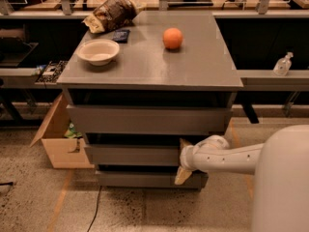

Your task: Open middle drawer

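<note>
The middle drawer (130, 154) is the medium grey front of a grey cabinet, between a taller top front (145, 120) and a shorter bottom front (140, 179). It looks pushed in, set back under the top front. My gripper (182, 159) is at the right end of the middle drawer's front, reaching in from the right on a white arm (227, 157). Its tan fingers are spread apart, the upper fingertip (185, 143) at the front's top edge and the lower fingertip (181, 176) below it, over the bottom front.
On the cabinet top (193, 66) are a white bowl (98, 51), an orange (172, 37), a brown bag (112, 13) and a small dark object (120, 35). An open cardboard box (55, 139) stands on the floor at the left. A cable (94, 209) lies on the floor.
</note>
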{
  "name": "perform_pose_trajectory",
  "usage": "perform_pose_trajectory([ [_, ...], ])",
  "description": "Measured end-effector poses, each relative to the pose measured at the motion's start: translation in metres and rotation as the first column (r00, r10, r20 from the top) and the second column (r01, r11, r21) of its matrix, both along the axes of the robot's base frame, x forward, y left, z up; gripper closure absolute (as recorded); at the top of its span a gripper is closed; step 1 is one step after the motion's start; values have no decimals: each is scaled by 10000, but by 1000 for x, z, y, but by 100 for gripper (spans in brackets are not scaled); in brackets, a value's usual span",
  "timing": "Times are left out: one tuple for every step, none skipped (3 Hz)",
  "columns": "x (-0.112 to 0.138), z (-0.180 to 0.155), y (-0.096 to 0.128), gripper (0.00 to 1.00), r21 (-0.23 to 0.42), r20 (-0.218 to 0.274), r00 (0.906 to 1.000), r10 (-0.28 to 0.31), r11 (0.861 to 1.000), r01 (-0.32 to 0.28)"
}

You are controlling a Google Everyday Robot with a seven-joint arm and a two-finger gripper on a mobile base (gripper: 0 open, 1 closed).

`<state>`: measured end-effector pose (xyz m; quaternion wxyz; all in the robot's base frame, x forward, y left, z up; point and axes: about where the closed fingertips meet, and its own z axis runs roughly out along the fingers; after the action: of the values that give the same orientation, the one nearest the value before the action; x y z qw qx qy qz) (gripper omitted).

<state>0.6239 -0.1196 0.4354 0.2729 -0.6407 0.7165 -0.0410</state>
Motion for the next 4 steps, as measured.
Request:
perform_pose_trajectory([
  [25,-13,10,0,212,200,9998,-2,9998,-3],
  [37,-30,25,18,367,126,9999,94,9993,-98],
  [26,-34,36,41,380,-91,9988,482,9981,-478],
  [24,-33,37,64,388,-137,9986,502,9980,-497],
])
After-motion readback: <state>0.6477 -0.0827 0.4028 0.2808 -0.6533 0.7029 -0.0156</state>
